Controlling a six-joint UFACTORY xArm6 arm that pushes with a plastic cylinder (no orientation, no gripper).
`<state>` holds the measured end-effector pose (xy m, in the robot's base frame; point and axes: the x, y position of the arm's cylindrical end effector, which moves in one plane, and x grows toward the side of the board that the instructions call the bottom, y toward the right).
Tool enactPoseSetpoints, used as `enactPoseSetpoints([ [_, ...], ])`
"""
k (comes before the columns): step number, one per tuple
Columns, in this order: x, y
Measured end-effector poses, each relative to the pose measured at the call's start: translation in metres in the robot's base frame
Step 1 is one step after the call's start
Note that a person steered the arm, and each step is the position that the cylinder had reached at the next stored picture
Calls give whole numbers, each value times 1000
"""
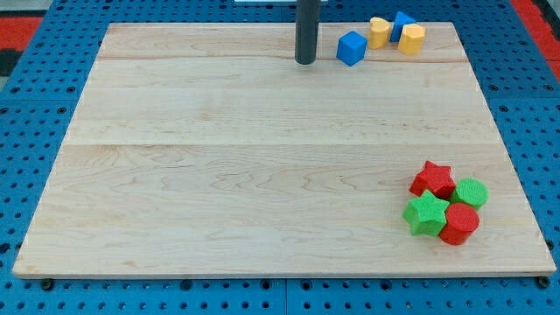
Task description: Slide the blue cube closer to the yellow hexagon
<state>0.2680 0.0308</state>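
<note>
Camera view, the only one: a big wooden board (262,157) lies on a blue table with holes (35,105). A dark rod comes down from the view's top, and my tip (304,63) sits on the board near the top edge, a bit right of the middle. It is just a plain rod end, so it has nothing to open or close, and it holds nothing.

Just to the right of my tip is the blue cube (352,48). A small gap shows between them, so they do not touch. To the right of the blue cube, and a bit higher, is a yellow block (379,31). It is close to the cube, and I cannot tell if they touch. Further right is a second yellow block (412,38). The left yellow block looks rounded, and the right one has flat sides and corners, so the right one is the hexagon. Between and behind the two yellow blocks peeks another blue block (402,21). Its shape is mostly hidden.

Far away, at the view's bottom right, four blocks huddle together. A red star (434,179) is at the top left. A green round block (471,192) is at the top right. A green star (426,213) is at the bottom left. A red round block (460,222) is at the bottom right. They look like they touch each other.
</note>
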Motion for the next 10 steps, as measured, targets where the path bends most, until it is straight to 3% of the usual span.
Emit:
enactPoseSetpoints([
  [1,-23,9],
  [4,-24,75],
  [7,-4,49],
  [10,-4,94],
])
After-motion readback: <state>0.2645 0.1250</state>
